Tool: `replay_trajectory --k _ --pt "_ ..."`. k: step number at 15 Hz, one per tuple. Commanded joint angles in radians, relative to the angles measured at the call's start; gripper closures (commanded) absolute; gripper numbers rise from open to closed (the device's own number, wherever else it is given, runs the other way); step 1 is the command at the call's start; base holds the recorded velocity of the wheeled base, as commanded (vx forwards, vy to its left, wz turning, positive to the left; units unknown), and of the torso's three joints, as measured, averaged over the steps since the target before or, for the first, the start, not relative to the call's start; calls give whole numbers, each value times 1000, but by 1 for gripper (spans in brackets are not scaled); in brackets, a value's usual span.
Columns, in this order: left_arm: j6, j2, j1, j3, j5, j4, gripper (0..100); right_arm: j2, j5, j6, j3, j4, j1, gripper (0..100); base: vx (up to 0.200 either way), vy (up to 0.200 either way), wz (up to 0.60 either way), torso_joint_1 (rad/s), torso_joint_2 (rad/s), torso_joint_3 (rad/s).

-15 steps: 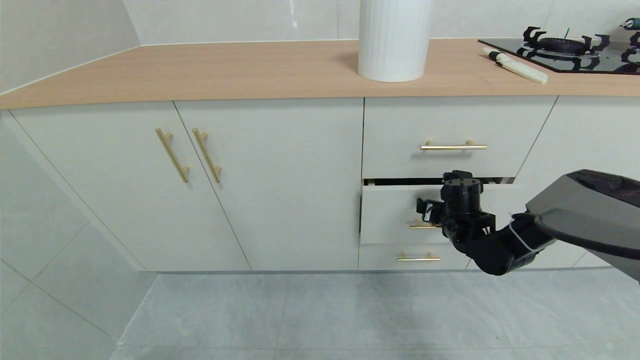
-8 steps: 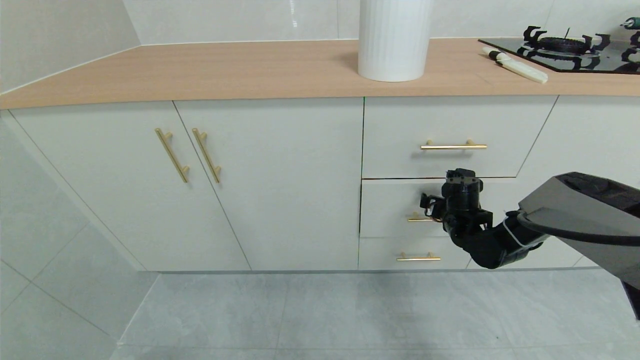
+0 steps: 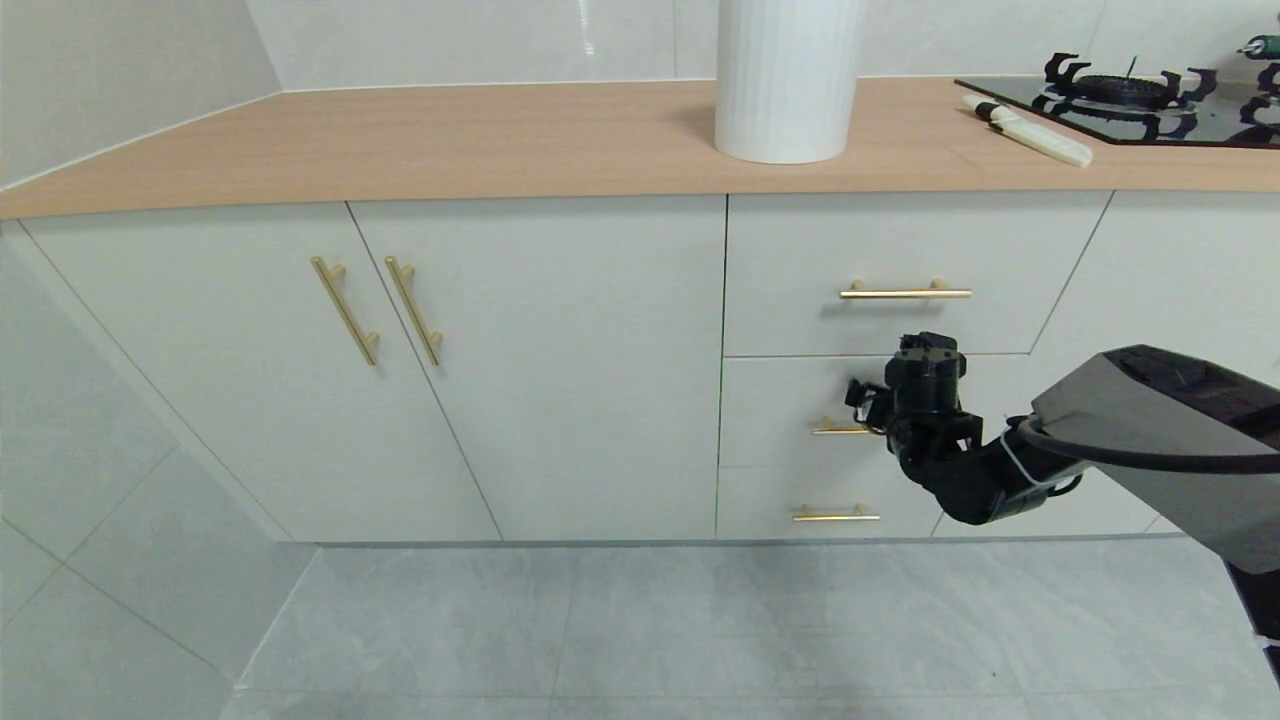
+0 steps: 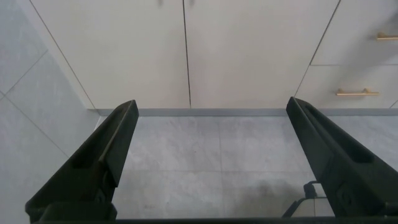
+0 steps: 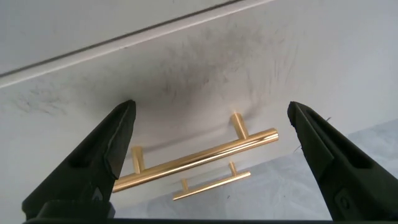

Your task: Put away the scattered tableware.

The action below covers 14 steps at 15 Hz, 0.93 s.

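- Right gripper [image 5: 210, 112]: is hanging wide open in front of the middle drawer [image 3: 780, 400] and gripping nothing. Its fingers [image 5: 118, 146] are spreading to either side of the drawer's brass handle [image 5: 199, 158]. The bar is lying just ahead of the fingertips and apart from both.
- Right arm: is reaching low and forward towards the cabinet, with the wrist turned so that the fingers are pointing at the drawer front.
- Middle drawer: is sitting flush with the neighbouring fronts. The lower drawer handle [image 3: 836, 516] is lying below the gripper, and the top drawer handle [image 3: 905, 293] above it.
- Left gripper [image 4: 208, 109]: is hanging open and empty, pointing nearly level towards the cabinets.
- Knife [image 3: 1025, 130]: the one piece of tableware visible is lying on the worktop [image 3: 450, 140], well above the right gripper and off to its right, just beside the hob [image 3: 1120, 95]. A white ribbed canister [image 3: 788, 80] is standing on the same worktop, above the gripper.
- Step in hand (judgement): drawer handling appears to be going on, with the handle bracketed but not gripped. Whether a grasp or a release is meant cannot be told.
- Next move (judgement): if the drawer is to take the knife, the gripper is needing to advance until the bar lies between the fingers, close on it, and pull straight out. The knife is not yet put away.
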Motion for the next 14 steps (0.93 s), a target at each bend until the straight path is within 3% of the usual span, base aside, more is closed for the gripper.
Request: replay_trajectory --k 1,3,8,11,14 --pt "0 0 0 0 0 0 0 -1 -3 2 -5 -10 -2 0 0 0 0 0 0 0" --pt "0 0 0 0 0 0 0 -27 -3 2 27 -10 0 0 0 0 0 0 0 0" --pt "0 0 0 0 0 0 0 -412 28 -4 427 -10 46 0 0 0 0 0 0 0" --pt "0 0 0 0 0 0 0 -685 -21 -49 594 -9 51 0 0 0 0 0 0 0" --pt "0 0 0 0 0 0 0 -1037 -115 -175 786 -9 63 0 0 0 0 0 0 0"
